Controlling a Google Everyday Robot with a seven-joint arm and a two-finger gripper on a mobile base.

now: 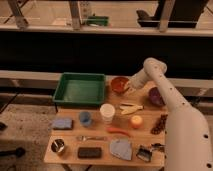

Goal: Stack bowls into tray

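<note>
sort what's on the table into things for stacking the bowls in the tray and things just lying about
For the job: red-orange bowl, dark purple bowl, green tray, hand (shut, at the red-orange bowl's rim).
Lying about: white paper cup, blue cup, metal cup, silver utensil.
</note>
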